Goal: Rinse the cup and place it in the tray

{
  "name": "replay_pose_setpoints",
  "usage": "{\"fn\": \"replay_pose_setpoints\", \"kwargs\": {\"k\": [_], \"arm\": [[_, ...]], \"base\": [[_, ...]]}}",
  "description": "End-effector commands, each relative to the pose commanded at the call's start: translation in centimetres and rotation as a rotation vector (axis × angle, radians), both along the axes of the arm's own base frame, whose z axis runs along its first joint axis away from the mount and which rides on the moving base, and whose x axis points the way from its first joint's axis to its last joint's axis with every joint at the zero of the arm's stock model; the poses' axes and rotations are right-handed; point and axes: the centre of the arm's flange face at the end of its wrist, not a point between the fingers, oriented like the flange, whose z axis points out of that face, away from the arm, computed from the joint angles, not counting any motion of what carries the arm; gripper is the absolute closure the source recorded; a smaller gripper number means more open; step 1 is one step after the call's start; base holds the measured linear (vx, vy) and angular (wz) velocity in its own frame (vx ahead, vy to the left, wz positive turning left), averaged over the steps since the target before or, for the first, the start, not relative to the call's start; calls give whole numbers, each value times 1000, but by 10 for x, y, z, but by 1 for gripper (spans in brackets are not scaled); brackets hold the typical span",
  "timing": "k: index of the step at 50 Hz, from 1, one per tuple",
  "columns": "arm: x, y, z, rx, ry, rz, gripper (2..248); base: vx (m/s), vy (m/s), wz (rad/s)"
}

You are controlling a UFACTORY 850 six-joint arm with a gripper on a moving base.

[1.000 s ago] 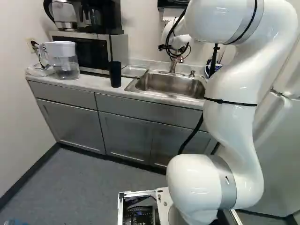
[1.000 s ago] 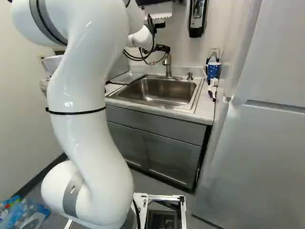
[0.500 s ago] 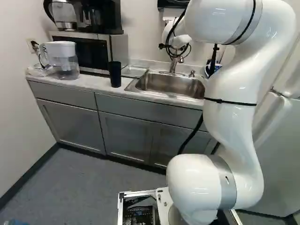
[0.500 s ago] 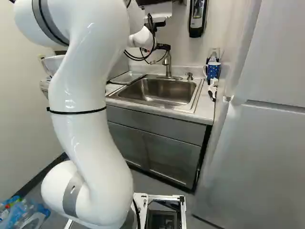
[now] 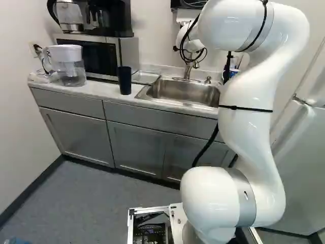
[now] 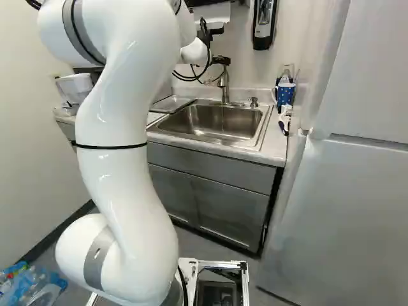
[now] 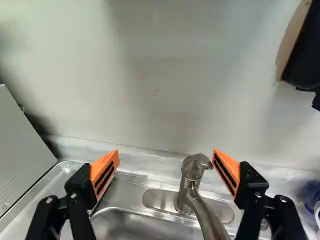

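Note:
In the right base view my gripper [image 6: 220, 60] is up by the tap, partly hidden behind the wrist and cables. The wrist view shows the gripper [image 7: 166, 169] open, nothing gripped; the curved metal tap [image 7: 194, 185] stands ahead, between the fingers' lines and closer to one. A dark, tall cup [image 5: 124, 80] is upright on the counter left of the sink [image 5: 185, 91] in the left base view. Between microwave and sink lies a shallow metal tray [image 6: 171, 104]. A blue dotted mug [image 6: 285, 94] stands right of the sink.
A microwave [image 5: 95, 57] and a water pitcher [image 5: 69, 66] are on the counter at the left of the left base view. On the wall hangs a soap dispenser [image 6: 264, 24]. The fridge [image 6: 344, 191] rises close at the right. Wall right behind the tap.
My arm's elbow and upper links have shifted left in the left base view and right in the right one; the wrist has moved slightly. The base and the cup have stayed put.

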Motion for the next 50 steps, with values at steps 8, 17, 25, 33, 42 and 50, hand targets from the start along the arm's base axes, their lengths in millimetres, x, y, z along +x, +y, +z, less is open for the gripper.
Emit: {"fn": "replay_pose_setpoints", "kwargs": {"k": [8,17,25,33,42,50], "arm": [[4,0,-1,0,-3,1,3],[4,0,-1,0,-3,1,3],[2,3,0,0,-1,5,3],[-6,8,1,1,4,10,3],[-21,15,3,2,12,18,3],[-34,23,5,2,19,27,3]], "base": [[0,0,0],[0,0,0],[0,0,0],[0,0,0],[0,0,0],[0,0,0]]}}
